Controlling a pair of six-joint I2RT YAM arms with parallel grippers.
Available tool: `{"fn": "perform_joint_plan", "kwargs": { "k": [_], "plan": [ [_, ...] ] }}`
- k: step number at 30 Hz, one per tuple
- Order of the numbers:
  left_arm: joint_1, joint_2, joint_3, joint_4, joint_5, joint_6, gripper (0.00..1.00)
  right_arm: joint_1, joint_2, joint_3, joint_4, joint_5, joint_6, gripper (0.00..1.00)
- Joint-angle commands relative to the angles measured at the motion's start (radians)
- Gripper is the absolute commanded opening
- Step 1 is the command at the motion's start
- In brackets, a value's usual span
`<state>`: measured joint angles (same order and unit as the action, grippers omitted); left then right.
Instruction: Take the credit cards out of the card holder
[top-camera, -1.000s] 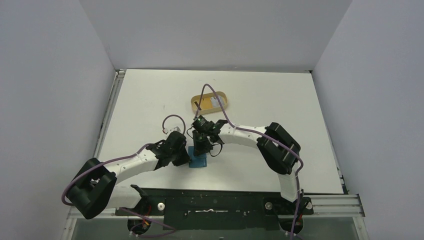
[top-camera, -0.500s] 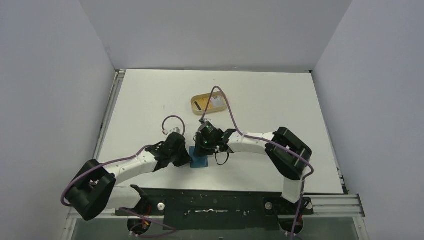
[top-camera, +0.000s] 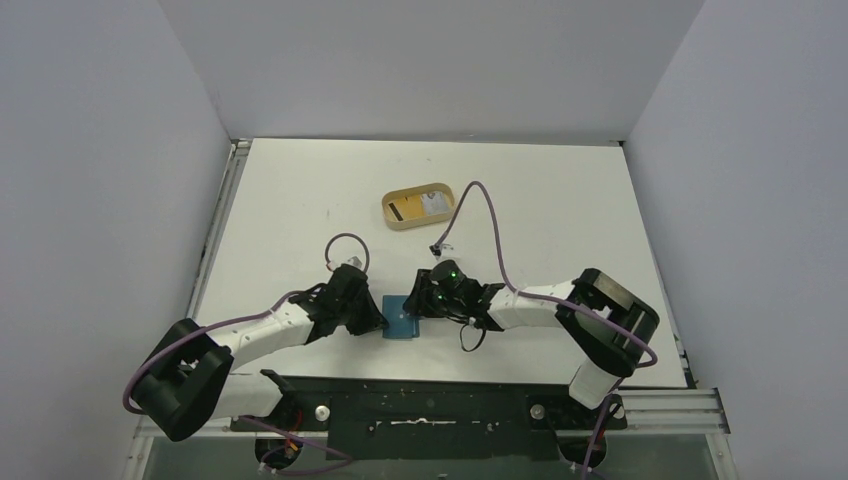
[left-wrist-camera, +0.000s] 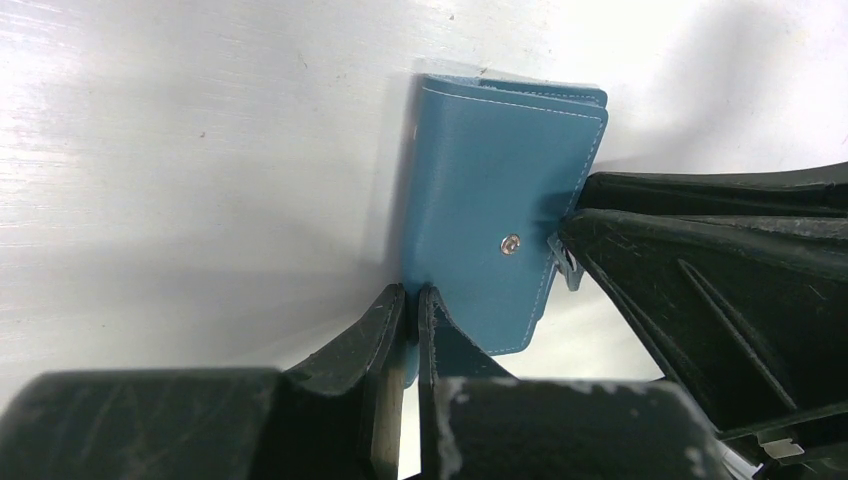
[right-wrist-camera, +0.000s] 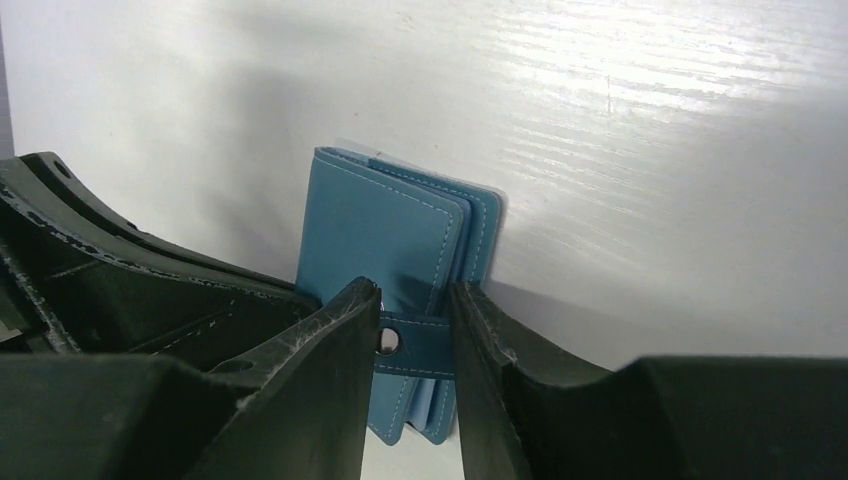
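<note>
The card holder (top-camera: 402, 316) is a folded teal wallet lying flat near the table's front edge. It also shows in the left wrist view (left-wrist-camera: 490, 190), with its bare snap stud (left-wrist-camera: 511, 243), and in the right wrist view (right-wrist-camera: 385, 230). My left gripper (left-wrist-camera: 412, 300) is shut on the wallet's left edge; it also shows in the top view (top-camera: 380, 318). My right gripper (right-wrist-camera: 415, 305) is part open around the unsnapped snap tab (right-wrist-camera: 420, 342) at the wallet's right edge; it also shows in the top view (top-camera: 420, 306). No credit cards show in the wallet.
A tan oval tray (top-camera: 394, 197) stands behind the wallet towards the table's middle, with a pale flat piece (top-camera: 433, 204) in it. White walls close the table at the left, back and right. The right arm's cable (top-camera: 480, 200) loops above the table.
My right arm has swung to the right, and its gripper, still low, has come against the wallet's right edge, over the tab. My left gripper has stayed on the wallet.
</note>
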<state>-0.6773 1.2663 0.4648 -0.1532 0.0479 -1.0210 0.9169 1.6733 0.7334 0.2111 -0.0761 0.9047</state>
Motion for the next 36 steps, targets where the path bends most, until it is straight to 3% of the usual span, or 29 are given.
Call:
{"fn": "perform_joint_plan", "kwargs": {
  "k": [1, 7, 11, 15, 17, 28, 36],
  "plan": [
    [0.007, -0.001, 0.012, -0.031, 0.01, 0.007, 0.0, -0.004, -0.056, -0.021, 0.171, 0.02, -0.029, 0.34],
    [0.007, -0.001, 0.018, -0.052, -0.004, 0.008, 0.0, -0.012, -0.156, 0.03, 0.045, 0.039, -0.105, 0.34],
    [0.005, 0.0, 0.024, -0.065, -0.015, 0.015, 0.0, 0.01, -0.185, 0.129, -0.184, 0.1, -0.188, 0.35],
    [0.005, 0.007, 0.027, -0.065, -0.015, 0.019, 0.0, 0.033, -0.135, 0.252, -0.405, 0.142, -0.242, 0.21],
    [0.005, 0.011, 0.028, -0.066, -0.014, 0.02, 0.0, 0.052, -0.096, 0.311, -0.488, 0.153, -0.269, 0.2],
    [0.005, 0.0, 0.014, -0.071, -0.015, 0.021, 0.0, 0.193, 0.015, 0.514, -0.756, 0.305, -0.368, 0.19],
    [0.007, 0.003, 0.011, -0.07, -0.01, 0.02, 0.0, 0.232, 0.091, 0.573, -0.825, 0.355, -0.379, 0.19]
  ]
}}
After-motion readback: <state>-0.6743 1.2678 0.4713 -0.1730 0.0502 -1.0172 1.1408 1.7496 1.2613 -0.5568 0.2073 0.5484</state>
